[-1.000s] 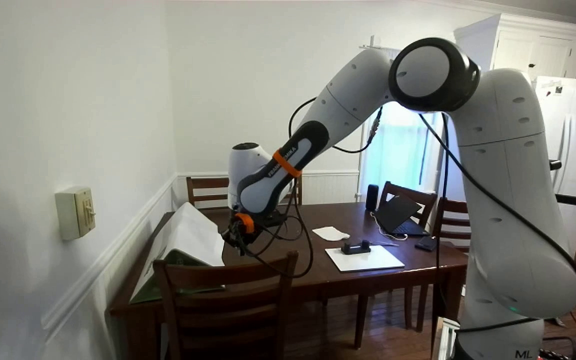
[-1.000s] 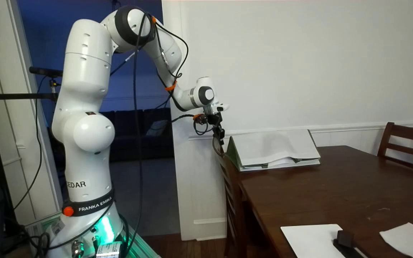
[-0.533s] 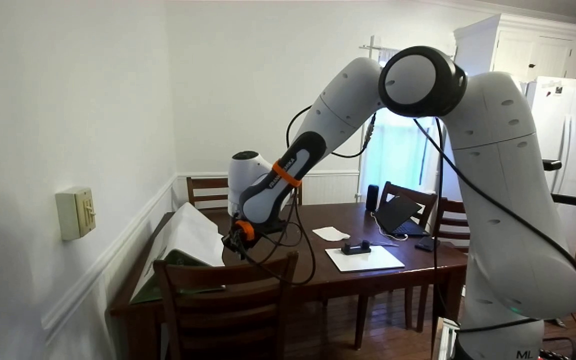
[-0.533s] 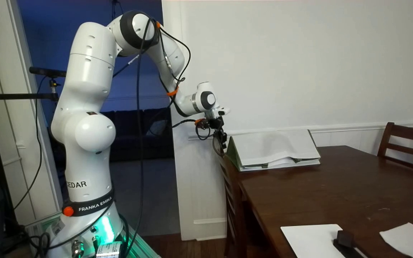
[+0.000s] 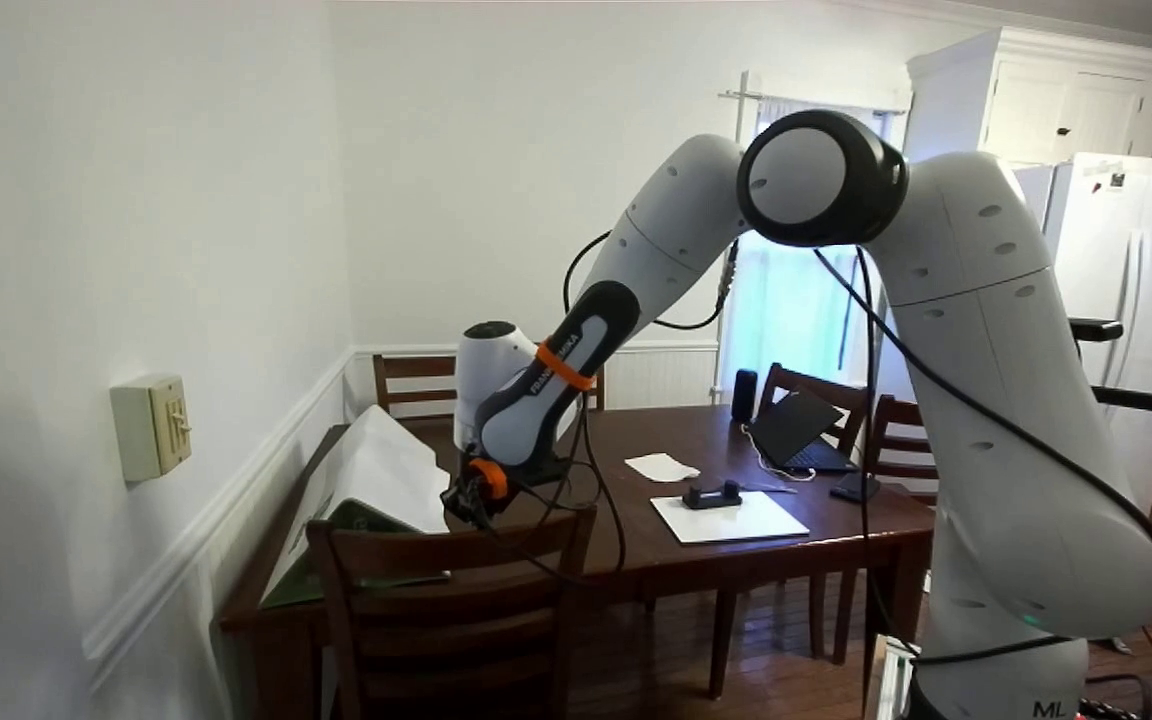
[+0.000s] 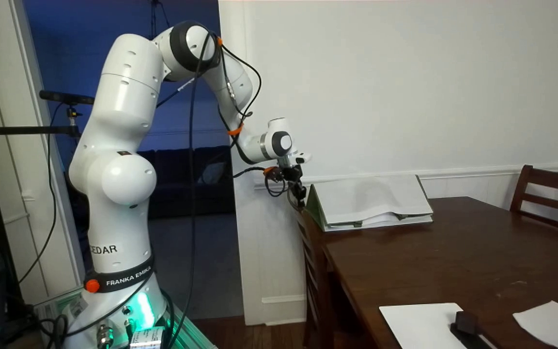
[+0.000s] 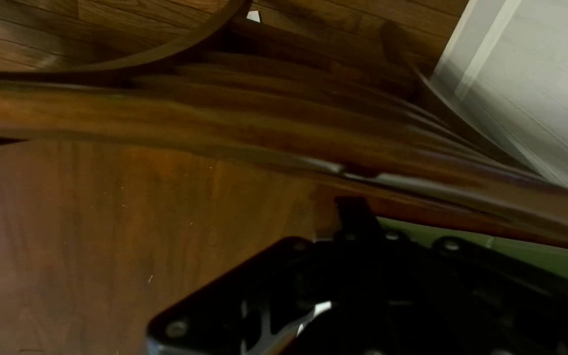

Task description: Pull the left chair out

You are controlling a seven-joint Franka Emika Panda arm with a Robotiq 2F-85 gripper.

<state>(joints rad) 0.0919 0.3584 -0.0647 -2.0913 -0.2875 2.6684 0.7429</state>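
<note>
Down comes the black jointed gripper (image 7: 355, 212), lower than a moment ago, jaws clenched, tip just beside the top of the dark-brown, ladder-backed wooden chair (image 5: 451, 605); touching or not, I can't tell. That chair stands at the edge of the dark-brown wooden table (image 6: 439, 261), near the green-backed stack of white paper (image 6: 376, 198).

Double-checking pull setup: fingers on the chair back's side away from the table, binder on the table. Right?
Wrong side: the wrist view shows the fingers on the side of the chair back facing the table. The binder is on it.
</note>
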